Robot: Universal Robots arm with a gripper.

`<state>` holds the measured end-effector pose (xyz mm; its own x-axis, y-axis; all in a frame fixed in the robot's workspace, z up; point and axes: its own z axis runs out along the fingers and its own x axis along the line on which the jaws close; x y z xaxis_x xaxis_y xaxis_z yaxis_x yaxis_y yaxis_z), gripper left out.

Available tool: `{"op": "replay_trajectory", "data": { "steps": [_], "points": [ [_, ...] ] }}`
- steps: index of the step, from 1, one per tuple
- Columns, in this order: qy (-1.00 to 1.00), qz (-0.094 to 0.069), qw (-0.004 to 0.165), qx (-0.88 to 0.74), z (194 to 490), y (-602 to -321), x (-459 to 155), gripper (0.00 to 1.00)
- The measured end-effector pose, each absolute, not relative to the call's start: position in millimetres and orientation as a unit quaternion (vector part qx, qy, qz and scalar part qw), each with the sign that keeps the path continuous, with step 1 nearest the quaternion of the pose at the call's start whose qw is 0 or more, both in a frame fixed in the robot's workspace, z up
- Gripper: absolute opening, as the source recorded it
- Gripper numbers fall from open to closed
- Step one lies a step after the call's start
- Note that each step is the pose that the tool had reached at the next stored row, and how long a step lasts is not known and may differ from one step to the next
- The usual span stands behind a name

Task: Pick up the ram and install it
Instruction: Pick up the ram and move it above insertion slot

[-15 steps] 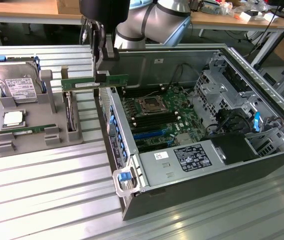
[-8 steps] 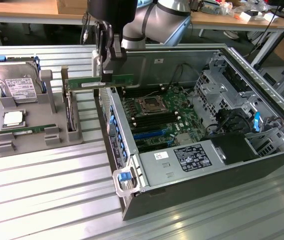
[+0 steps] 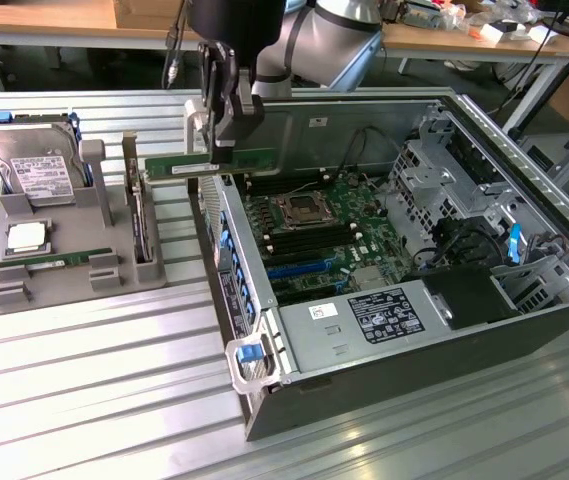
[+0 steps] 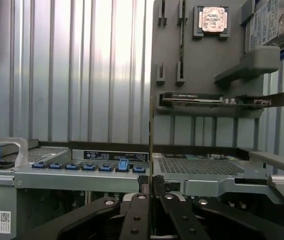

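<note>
While the gripper (image 3: 222, 145) hangs at the upper middle of the exterior view, its two fingers are clamped together on the ram (image 3: 249, 160). The ram is held in the air, lying level with its long side running across the frame. The green stick sits over the upper left corner of the open computer case (image 3: 414, 372). One end reaches out past the case wall toward the exterior view's left, and the other end is above the inside of the case. It is clear of the motherboard (image 3: 316, 232) below, where the square processor socket (image 3: 296, 210) lies near the middle of the board.

On the exterior view's left, a grey tray (image 3: 64, 290) rests on the ribbed metal table (image 3: 104, 400), just beside the case. The tray holds a hard drive (image 3: 29, 165) at its upper end and a square silver chip (image 3: 26, 237) below that. A second green stick (image 3: 49, 262) stands on edge near the tray's lower edge, and a card (image 3: 139, 215) stands on edge along its right side.

From the wrist, the ram (image 4: 151, 140) shows edge-on as a thin line rising from between the black fingers (image 4: 142, 186) of the gripper (image 4: 151, 187). The case rim with its row of blue tabs (image 4: 89, 166) lies beyond, and the tray (image 4: 201, 60) lies further off.
</note>
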<state>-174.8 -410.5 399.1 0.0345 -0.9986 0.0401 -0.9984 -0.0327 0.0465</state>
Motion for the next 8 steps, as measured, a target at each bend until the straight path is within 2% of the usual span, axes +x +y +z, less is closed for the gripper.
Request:
{"op": "replay_trajectory", "data": {
  "steps": [8],
  "points": [
    [-0.695, -0.001, 0.031, 0.719, 399.0, -410.5, -166.0, 0.13]
  ]
}}
